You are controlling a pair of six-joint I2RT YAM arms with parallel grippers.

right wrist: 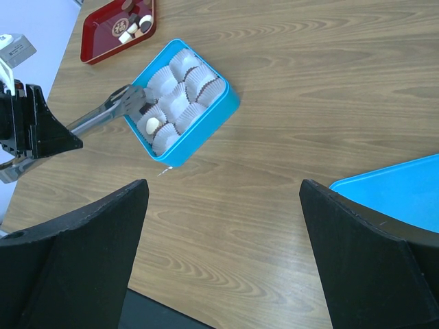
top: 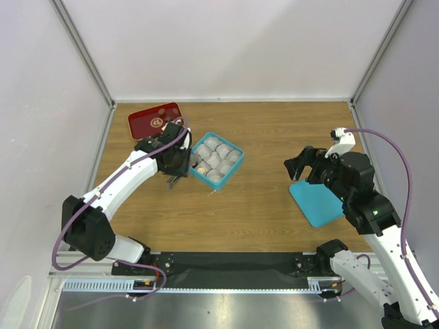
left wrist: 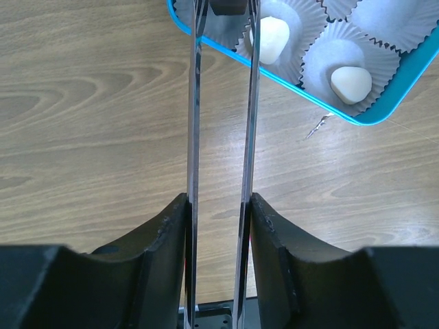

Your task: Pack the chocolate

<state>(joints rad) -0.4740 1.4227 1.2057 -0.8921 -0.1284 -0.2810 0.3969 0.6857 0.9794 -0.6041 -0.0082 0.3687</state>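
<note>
A teal box [top: 234, 170] lined with white paper cups sits left of the table's middle. Two light tan chocolate pieces [left wrist: 273, 38] [left wrist: 350, 83] lie in cups along its near edge. My left gripper [left wrist: 219, 202] is shut on metal tongs [left wrist: 194, 103], whose tips reach over the box's corner with a dark piece [left wrist: 226, 5] between them. In the top view the left gripper [top: 180, 164] is just left of the box. My right gripper [right wrist: 223, 188] is open and holds nothing, hovering over bare wood on the right [top: 295, 168].
A red tray [top: 142, 127] with a few more chocolate pieces [right wrist: 137, 24] stands at the back left behind the box. The teal lid [top: 315, 202] lies flat on the right under the right arm. White walls enclose the table.
</note>
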